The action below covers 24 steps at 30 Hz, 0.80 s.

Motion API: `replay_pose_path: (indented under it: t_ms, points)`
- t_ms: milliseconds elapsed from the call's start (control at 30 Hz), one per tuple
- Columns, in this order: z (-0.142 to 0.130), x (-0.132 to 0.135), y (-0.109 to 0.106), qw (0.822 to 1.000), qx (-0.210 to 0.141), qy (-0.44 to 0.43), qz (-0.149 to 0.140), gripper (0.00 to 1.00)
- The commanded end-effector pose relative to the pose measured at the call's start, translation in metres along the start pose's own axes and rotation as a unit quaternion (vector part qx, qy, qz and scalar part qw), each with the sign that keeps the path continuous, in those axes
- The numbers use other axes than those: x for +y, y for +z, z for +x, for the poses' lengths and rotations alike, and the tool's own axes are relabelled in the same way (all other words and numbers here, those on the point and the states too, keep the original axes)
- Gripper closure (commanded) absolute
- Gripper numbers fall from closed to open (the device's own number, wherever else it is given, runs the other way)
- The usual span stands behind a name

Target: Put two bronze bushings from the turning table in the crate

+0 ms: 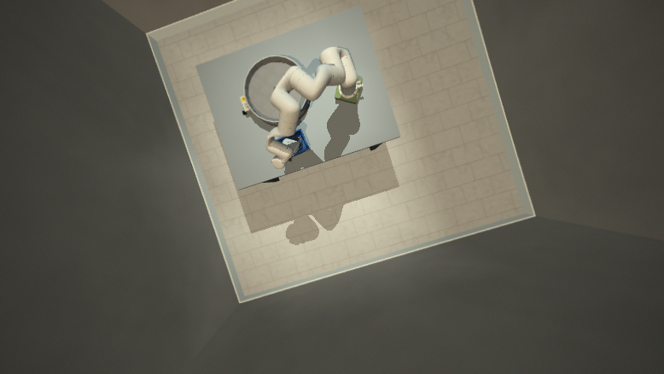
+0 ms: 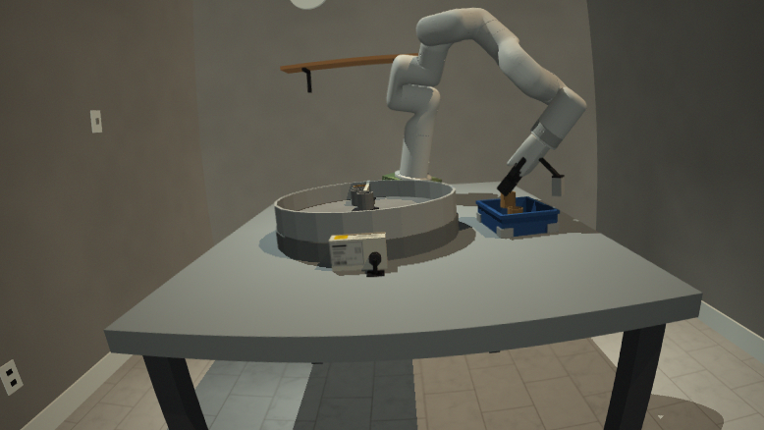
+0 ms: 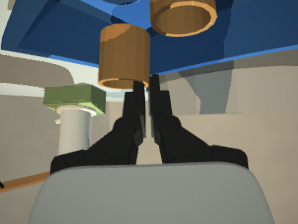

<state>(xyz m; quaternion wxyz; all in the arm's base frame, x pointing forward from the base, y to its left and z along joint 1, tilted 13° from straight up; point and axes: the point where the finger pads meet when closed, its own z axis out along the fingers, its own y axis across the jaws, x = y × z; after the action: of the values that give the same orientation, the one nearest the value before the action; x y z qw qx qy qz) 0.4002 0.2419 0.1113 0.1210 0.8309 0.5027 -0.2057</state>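
The blue crate [image 1: 305,143] [image 2: 526,226] [image 3: 250,56] stands beside the turning table [image 1: 265,83] [image 2: 368,227], a round grey tray with a high wall. My gripper [image 2: 504,191] [image 3: 147,88] is shut on the wall of a bronze bushing [image 2: 508,199] [image 3: 124,52], one finger inside it and one outside. This bushing is at the crate's opening, its lower part hidden by the rim in the exterior view. Another bronze bushing [image 2: 515,209] [image 3: 184,19] is inside the crate, beside the held one. Several grey bushings [image 2: 363,198] stand in the turning table; the arm hides most of them in the top view.
A white box with a yellow label [image 1: 243,99] [image 2: 346,251] stands against the turning table's outer side, a small black object [image 2: 375,260] in front of it. The arm's green base [image 1: 342,97] [image 3: 75,96] is at the back. A wooden shelf [image 2: 342,63] is on the wall.
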Motion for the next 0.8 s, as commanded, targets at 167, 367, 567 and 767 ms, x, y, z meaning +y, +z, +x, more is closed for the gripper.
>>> replay_pose_path:
  t_ms: [167,367,567,767]
  points:
    - [0.009,0.001,0.008,1.0,0.002,0.001,-0.001,1.0]
    - [0.013,0.001,0.013,1.0,0.002,0.001,-0.001,1.0]
    - [0.015,0.001,0.015,1.0,0.002,0.001,-0.001,1.0]
    - [0.015,0.001,0.015,1.0,0.002,0.001,-0.001,1.0]
